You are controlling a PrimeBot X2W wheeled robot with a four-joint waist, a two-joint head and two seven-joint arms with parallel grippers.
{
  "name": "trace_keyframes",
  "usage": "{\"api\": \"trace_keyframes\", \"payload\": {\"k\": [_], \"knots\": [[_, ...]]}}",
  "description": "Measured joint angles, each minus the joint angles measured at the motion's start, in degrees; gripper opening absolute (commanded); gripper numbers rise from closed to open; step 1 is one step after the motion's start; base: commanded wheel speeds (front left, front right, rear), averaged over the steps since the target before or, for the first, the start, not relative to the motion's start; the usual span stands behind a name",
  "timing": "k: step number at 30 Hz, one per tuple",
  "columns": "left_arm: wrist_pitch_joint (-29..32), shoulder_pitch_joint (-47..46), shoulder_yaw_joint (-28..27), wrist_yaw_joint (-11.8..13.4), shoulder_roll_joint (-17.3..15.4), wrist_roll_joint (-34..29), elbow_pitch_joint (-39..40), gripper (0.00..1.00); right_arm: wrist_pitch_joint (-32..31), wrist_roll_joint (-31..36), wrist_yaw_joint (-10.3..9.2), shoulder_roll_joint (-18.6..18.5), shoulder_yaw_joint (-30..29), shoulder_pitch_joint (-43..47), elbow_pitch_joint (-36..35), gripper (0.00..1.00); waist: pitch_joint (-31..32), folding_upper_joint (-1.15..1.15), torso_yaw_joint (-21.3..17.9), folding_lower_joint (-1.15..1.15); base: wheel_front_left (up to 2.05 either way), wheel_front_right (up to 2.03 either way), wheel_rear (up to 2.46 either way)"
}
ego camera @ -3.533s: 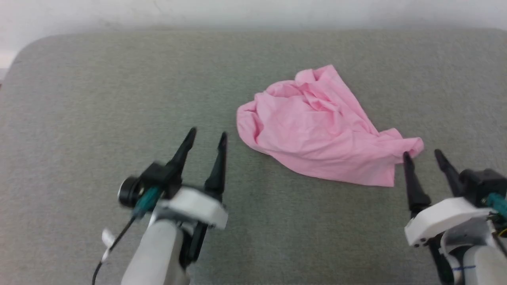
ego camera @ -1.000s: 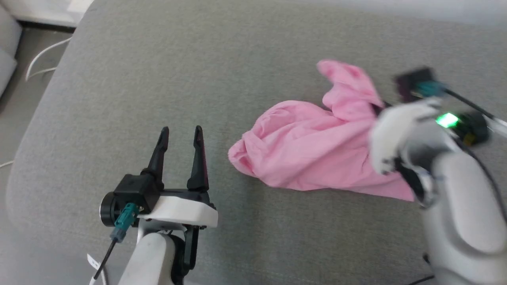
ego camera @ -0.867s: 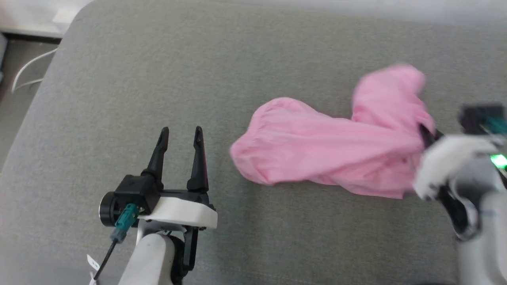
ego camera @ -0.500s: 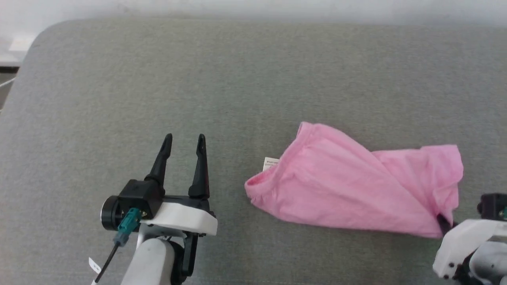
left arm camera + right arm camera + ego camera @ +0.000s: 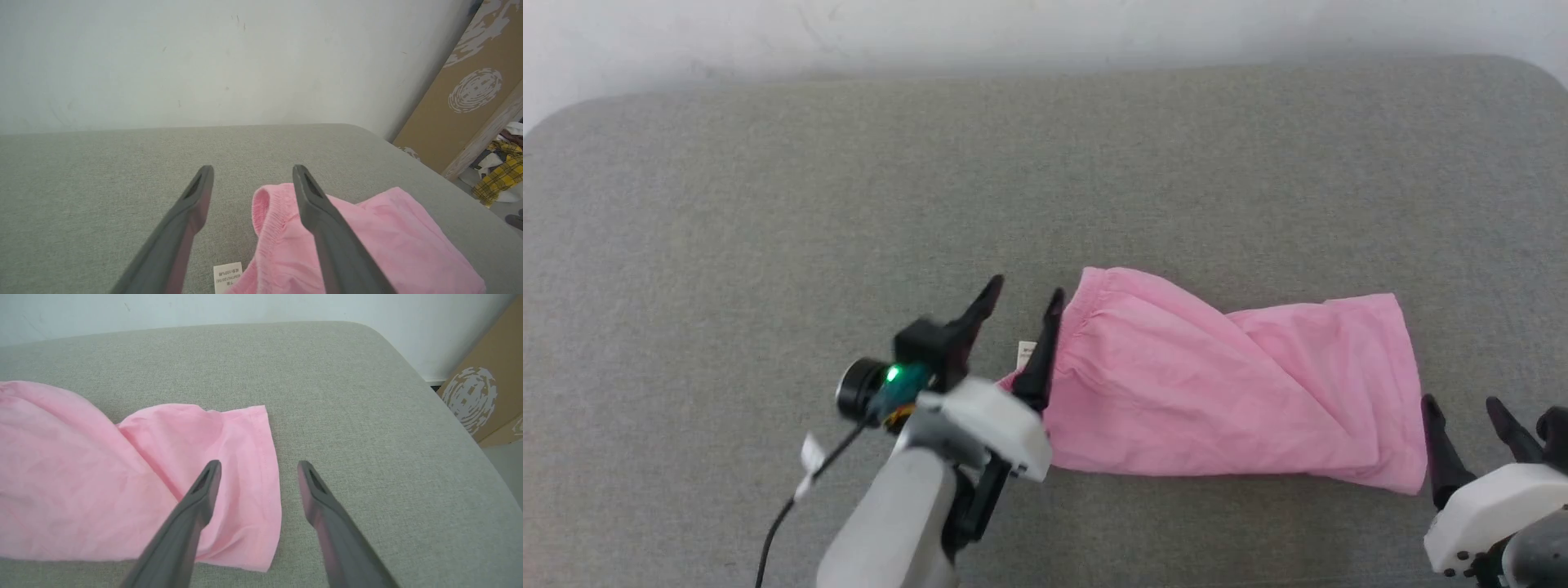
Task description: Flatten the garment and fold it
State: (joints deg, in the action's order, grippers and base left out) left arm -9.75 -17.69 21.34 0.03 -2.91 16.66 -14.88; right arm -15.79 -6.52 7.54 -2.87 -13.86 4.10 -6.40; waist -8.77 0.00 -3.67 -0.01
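Left gripper and right gripper both sat spread apart at the garment's ends, so pinching just one layer of the waistband could've bunched it.

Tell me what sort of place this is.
Likely an indoor room, home-like or a test space: a grey upholstered cushion against a plain white wall, a cardboard sheet leaning beside it, and a heap of clothes on the floor.
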Motion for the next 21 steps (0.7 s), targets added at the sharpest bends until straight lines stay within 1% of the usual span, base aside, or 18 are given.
{"api": "trace_keyframes", "payload": {"k": [6,8,13,17,21], "knots": [[14.05,-11.12,5.0,0.36,0.01,5.08,-8.32,1.0,2.24,-0.01,0.0,0.0,2.4,0.71,0.43,1.0,-0.23,0.0,-1.65,0.01,0.0,0.0,0.0],[18.05,-14.82,6.08,1.1,0.02,5.8,-11.1,1.0,2.29,-0.12,0.0,-0.02,3.35,0.7,0.45,1.0,-0.51,0.0,-2.25,0.01,0.0,0.0,0.0],[26.91,-22.37,8.59,1.62,0.03,6.53,-18.49,1.0,2.42,-0.26,0.0,-0.01,5.66,0.19,0.41,1.0,-1.7,0.0,-3.78,0.01,0.0,0.0,0.0],[30.38,-26.32,9.49,1.72,-0.37,5.52,-24.2,1.0,2.88,-0.54,0.0,-0.01,6.71,-0.68,0.33,1.0,-3.16,0.0,-4.92,0.01,0.0,0.0,0.0],[32.7,-29.03,10.77,0.81,-0.75,4.92,-29.2,1.0,2.91,-0.76,0.0,-0.02,6.88,-1.32,0.35,1.0,-4.83,0.0,-5.91,0.01,0.0,0.0,0.0]]}}
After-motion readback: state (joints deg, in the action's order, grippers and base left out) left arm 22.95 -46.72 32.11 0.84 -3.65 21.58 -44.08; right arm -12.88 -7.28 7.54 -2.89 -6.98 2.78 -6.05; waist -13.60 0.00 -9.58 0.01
